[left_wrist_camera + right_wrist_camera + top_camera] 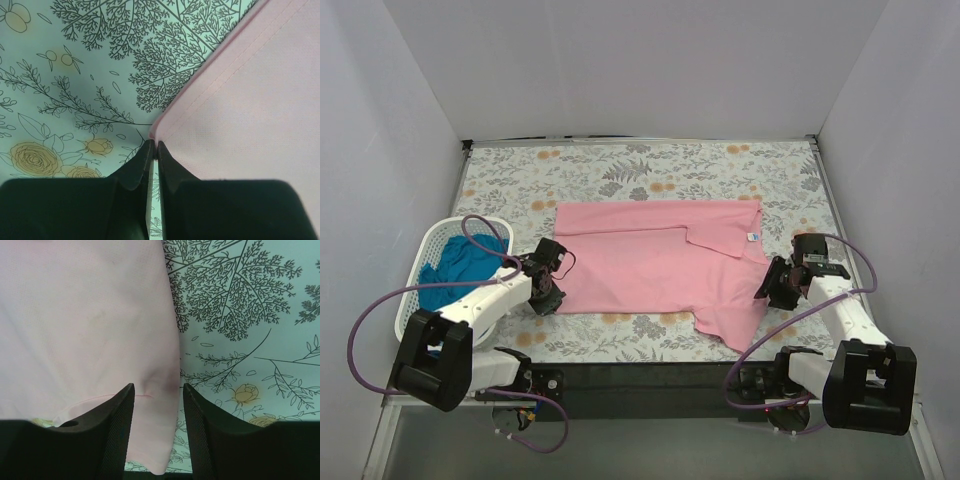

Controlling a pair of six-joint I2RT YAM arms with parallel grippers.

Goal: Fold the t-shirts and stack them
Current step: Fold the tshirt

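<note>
As I read the overhead camera, the pink t-shirt lies spread flat across the middle of the table, on its floral cover. Its top portion is folded down over the body. A small label shows near its right edge, and one loose flap trails toward the near edge of the table. The teal t-shirt sits bunched inside the white basket at the left side of the table, well apart from the pink one.

Left gripper: positioned at the near left corner of the pink t-shirt. On the left wrist camera, the left gripper has its fingers pressed almost together, leaving only a thin slit. The hemmed corner of the pink t-shirt runs straight into the tips, so I read it as pinched there.

Right gripper: positioned at the right edge of the pink t-shirt. On the right wrist camera, the right gripper has its fingers spread apart. The edge of the pink t-shirt passes between them. I see no clamping on the cloth.
</note>
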